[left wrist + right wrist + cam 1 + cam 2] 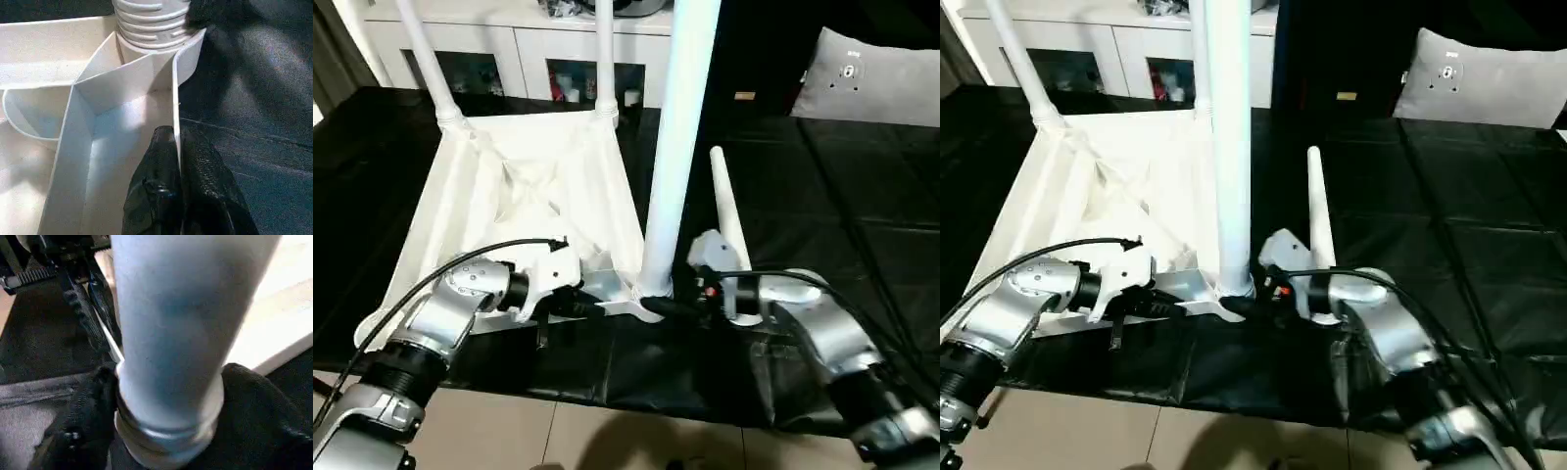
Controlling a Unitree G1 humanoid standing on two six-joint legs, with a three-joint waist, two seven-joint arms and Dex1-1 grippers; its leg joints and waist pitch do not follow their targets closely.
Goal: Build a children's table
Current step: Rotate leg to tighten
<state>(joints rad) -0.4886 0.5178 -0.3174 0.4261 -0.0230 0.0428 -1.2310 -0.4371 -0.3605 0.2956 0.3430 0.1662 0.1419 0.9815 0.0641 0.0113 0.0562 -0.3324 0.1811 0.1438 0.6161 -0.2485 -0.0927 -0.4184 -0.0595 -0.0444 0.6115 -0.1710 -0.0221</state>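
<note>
Left eye view: a black mat [862,225] covers a work table across the frame. The table top [524,211] lies on it upside down, left of centre, ribbed underside up, with its long axis running from the lower part of the frame toward the white cabinet [509,49] along the upper edge. Three legs stand upright in corner sockets with their long axes vertical: the far left leg [429,59] leans slightly toward the upper left, the far right leg [604,54] rises straight, and the near leg [680,137] rises from the lower centre out of the top of the frame. A fourth leg [726,211] lies loose on the mat just right of the near leg, narrow end toward the upper frame. A grey cushion [867,83] sits at the upper right.

The left gripper [590,305] meets the top's near rim at lower centre. The right gripper [677,307] sits at the base of the near leg.

Left wrist view: the left fingers [164,196] are clamped together on the thin rim wall [175,112], one on each face. Ahead of them is the ribbed collar [151,22] of the near leg seated in its socket.

Right wrist view: the right fingers [88,406] are spread on either side of the near leg's base; whether they press it cannot be told.
</note>
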